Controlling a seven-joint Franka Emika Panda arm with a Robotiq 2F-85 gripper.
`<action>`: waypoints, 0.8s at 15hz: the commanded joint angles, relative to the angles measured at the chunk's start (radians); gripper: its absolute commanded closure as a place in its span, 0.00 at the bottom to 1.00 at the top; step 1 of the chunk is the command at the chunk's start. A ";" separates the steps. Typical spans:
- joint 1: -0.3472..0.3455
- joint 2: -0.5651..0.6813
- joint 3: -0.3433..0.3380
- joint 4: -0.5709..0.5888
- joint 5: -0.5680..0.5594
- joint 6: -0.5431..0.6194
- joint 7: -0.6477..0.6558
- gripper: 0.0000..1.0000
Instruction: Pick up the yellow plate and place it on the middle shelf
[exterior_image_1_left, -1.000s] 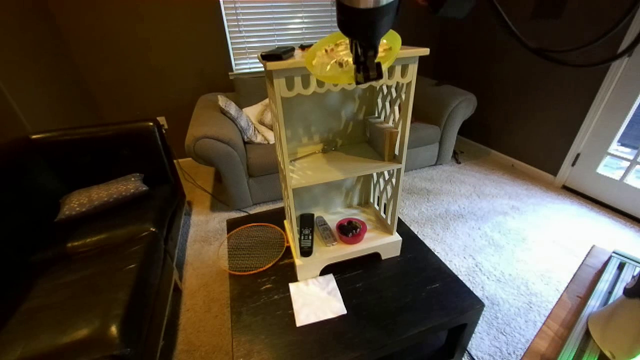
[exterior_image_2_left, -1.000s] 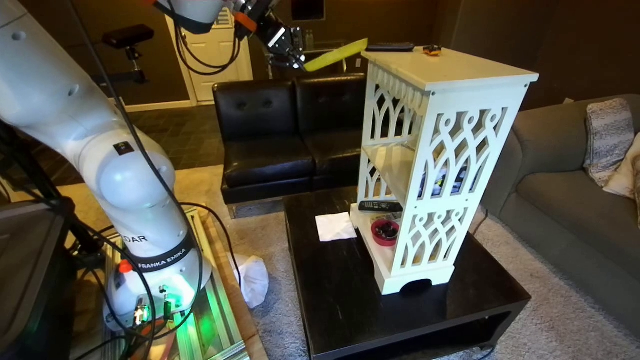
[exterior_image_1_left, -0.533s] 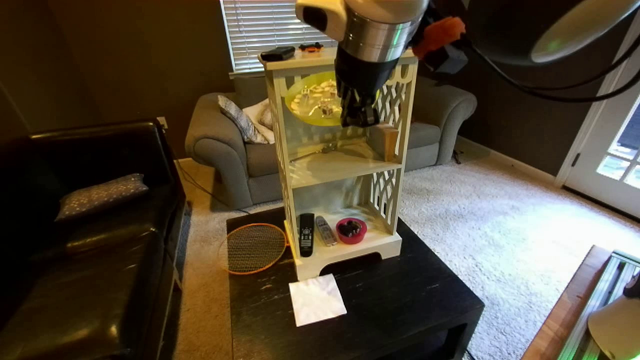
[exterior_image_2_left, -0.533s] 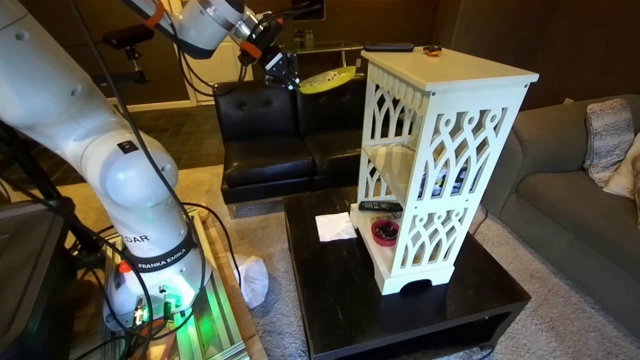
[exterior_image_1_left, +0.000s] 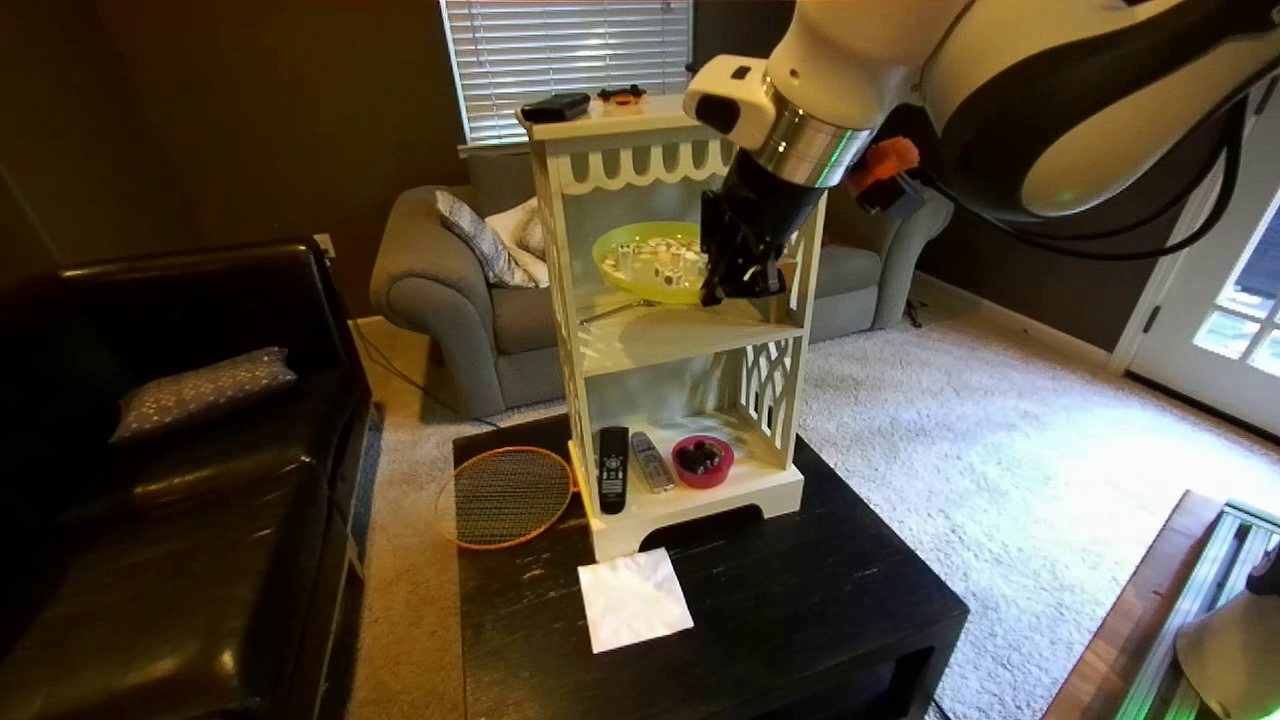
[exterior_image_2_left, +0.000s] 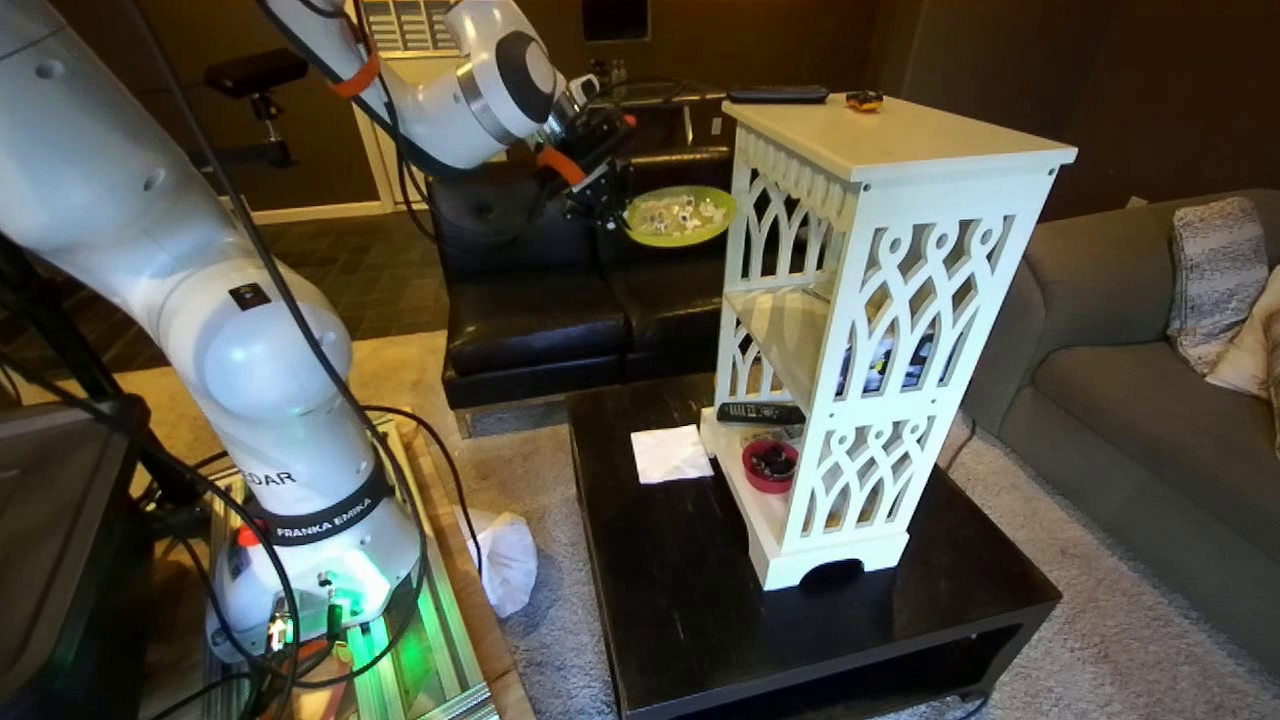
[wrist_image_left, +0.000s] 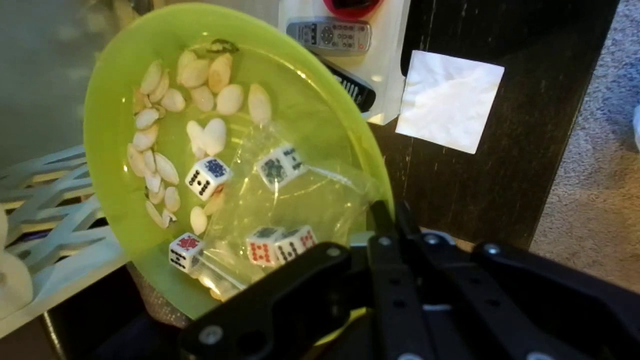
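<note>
The yellow plate (exterior_image_1_left: 628, 289) carries seeds, dice and a clear plastic bag. It also shows in an exterior view (exterior_image_2_left: 662, 241) and in the wrist view (wrist_image_left: 305, 102). My gripper (exterior_image_1_left: 722, 297) is shut on the plate's rim; in the wrist view the fingertips (wrist_image_left: 393, 212) pinch it from both sides. The plate is in the air, slightly tilted, before the open front of the cream shelf unit, above the level of the middle shelf (exterior_image_1_left: 655, 347). The middle shelf also shows in an exterior view (exterior_image_2_left: 775, 322), below and right of the plate.
A thin metal tool (exterior_image_1_left: 612, 313) lies on the middle shelf. The lowest tier holds a black remote (exterior_image_1_left: 613, 470), a grey remote (exterior_image_1_left: 652, 462) and a reddish bowl (exterior_image_1_left: 703, 478). The unit's top board (exterior_image_2_left: 930, 135) overhangs the opening. A white napkin (exterior_image_1_left: 634, 600) lies on the black table (exterior_image_1_left: 800, 610).
The gripper and plate have moved down from near the top board to the height of the upper opening. The plate has become more level. The gripper keeps its hold on the rim.
</note>
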 joint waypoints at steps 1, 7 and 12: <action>-0.019 0.044 -0.080 -0.037 0.118 0.091 -0.190 0.99; -0.058 0.086 -0.132 -0.034 0.176 0.090 -0.321 0.96; -0.045 0.124 -0.145 -0.016 0.219 0.105 -0.355 0.99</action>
